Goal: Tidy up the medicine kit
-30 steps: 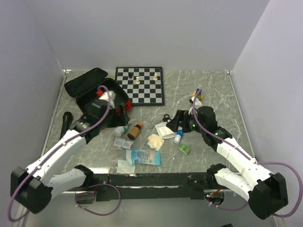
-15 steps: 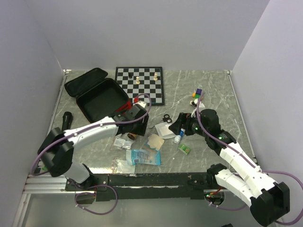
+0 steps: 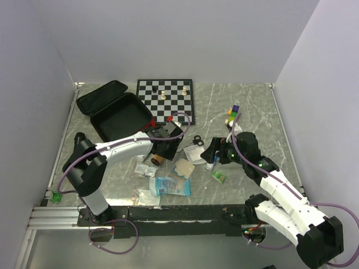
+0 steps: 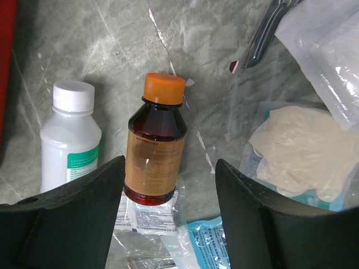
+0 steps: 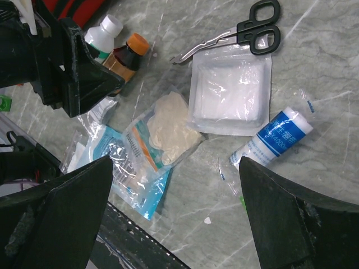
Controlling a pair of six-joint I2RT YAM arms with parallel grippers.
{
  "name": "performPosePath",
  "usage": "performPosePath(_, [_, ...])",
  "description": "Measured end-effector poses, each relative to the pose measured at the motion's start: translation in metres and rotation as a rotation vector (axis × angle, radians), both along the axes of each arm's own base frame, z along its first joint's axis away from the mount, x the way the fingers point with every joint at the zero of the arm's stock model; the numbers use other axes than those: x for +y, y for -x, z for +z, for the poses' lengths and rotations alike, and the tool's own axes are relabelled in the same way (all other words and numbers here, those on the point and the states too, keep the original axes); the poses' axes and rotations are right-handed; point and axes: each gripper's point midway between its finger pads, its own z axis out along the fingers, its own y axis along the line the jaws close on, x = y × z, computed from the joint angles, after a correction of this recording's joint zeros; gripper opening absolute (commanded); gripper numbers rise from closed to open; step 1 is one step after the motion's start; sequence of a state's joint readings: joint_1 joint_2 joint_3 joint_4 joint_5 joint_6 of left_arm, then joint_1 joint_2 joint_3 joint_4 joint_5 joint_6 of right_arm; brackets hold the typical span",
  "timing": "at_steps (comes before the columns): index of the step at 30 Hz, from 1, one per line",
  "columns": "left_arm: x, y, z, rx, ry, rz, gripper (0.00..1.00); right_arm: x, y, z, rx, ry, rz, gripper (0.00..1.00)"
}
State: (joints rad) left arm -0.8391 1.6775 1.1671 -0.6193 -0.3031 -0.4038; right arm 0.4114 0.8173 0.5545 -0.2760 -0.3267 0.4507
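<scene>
Two arms are working among the scattered supplies.

Seen from above, the medicine kit (image 3: 120, 119) lies open at the far left, just beside the chessboard (image 3: 166, 101). Its black lining shows, and I can make out nothing inside it. The left gripper (image 3: 161, 149) sits low over the clutter in front of the kit, at an amber bottle (image 3: 157, 160). The right gripper (image 3: 211, 152) hangs over the packets in the middle, near the scissors (image 3: 197, 140).

The left wrist view shows its jaws apart, with the orange-capped amber bottle lying between them; neither finger appears to touch it. A white bottle (image 4: 72, 140) lies just beside it, close to one finger.

The right wrist view shows its jaws spread wide and holding nothing, above a gauze packet (image 5: 230, 92), a glove packet (image 5: 168, 131) and a bandage roll (image 5: 275, 137).

The step in hand looks like picking up the amber bottle for the kit. The next move calls for settling lower, closing on the bottle's body without catching the white bottle, then lifting it and carrying it back into the open case. Which item the right arm is after, I cannot tell
</scene>
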Motion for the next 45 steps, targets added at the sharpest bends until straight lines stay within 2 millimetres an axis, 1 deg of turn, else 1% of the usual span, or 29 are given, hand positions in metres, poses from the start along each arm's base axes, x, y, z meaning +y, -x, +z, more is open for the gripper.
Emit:
performPosePath(7, [0.006, -0.003, -0.011, 0.022, -0.027, 0.007, 0.67, 0.000, 0.001, -0.001, 0.006, 0.002, 0.000, 1.00])
performPosePath(15, [0.009, -0.002, -0.025, 0.058, -0.051, -0.001, 0.58, -0.001, 0.002, -0.002, 0.009, 0.005, -0.001, 1.00])
performPosePath(18, [0.009, -0.001, -0.030, 0.072, -0.054, -0.004, 0.58, -0.001, 0.002, -0.002, 0.009, 0.006, -0.003, 1.00])
performPosePath(21, [0.009, 0.001, -0.035, 0.088, -0.060, -0.007, 0.59, -0.001, 0.002, -0.003, 0.009, 0.006, -0.004, 1.00])
performPosePath(23, [0.009, 0.002, -0.038, 0.095, -0.065, -0.007, 0.58, -0.002, 0.002, -0.003, 0.010, 0.007, -0.004, 1.00])
performPosePath(24, [0.009, 0.002, -0.039, 0.098, -0.066, -0.007, 0.56, -0.002, 0.002, -0.003, 0.010, 0.007, -0.004, 1.00])
performPosePath(27, [0.009, 0.002, -0.039, 0.100, -0.063, -0.008, 0.39, -0.002, 0.002, -0.004, 0.013, 0.008, -0.004, 1.00])
performPosePath(28, [0.009, 0.002, -0.039, 0.100, -0.064, -0.009, 0.35, -0.002, 0.002, -0.004, 0.014, 0.009, -0.004, 1.00])
performPosePath(29, [0.009, 0.002, -0.039, 0.100, -0.062, -0.010, 0.33, -0.002, 0.003, -0.004, 0.015, 0.009, -0.004, 1.00])
performPosePath(33, [0.008, 0.003, -0.036, 0.100, -0.054, -0.008, 0.32, -0.002, 0.003, -0.005, 0.016, 0.010, -0.004, 1.00])
performPosePath(35, [0.007, 0.004, -0.030, 0.097, -0.038, -0.010, 0.32, -0.002, 0.003, -0.005, 0.017, 0.010, -0.005, 1.00])
performPosePath(36, [0.007, 0.005, -0.023, 0.093, -0.026, -0.010, 0.32, -0.002, 0.003, -0.005, 0.017, 0.010, -0.005, 1.00])
performPosePath(39, [0.005, 0.005, 0.003, 0.060, 0.020, -0.009, 0.31, -0.003, 0.005, -0.003, 0.015, 0.009, -0.004, 1.00])
performPosePath(42, [0.004, 0.000, 0.044, -0.013, 0.111, 0.018, 0.29, -0.003, 0.006, 0.000, 0.006, 0.003, -0.004, 1.00])
performPosePath(43, [0.007, -0.004, 0.064, -0.050, 0.158, 0.040, 0.28, -0.003, 0.006, 0.001, 0.004, -0.001, -0.004, 1.00])
performPosePath(45, [0.018, -0.012, 0.092, -0.106, 0.236, 0.095, 0.28, -0.003, 0.007, 0.002, 0.000, -0.004, -0.002, 1.00])
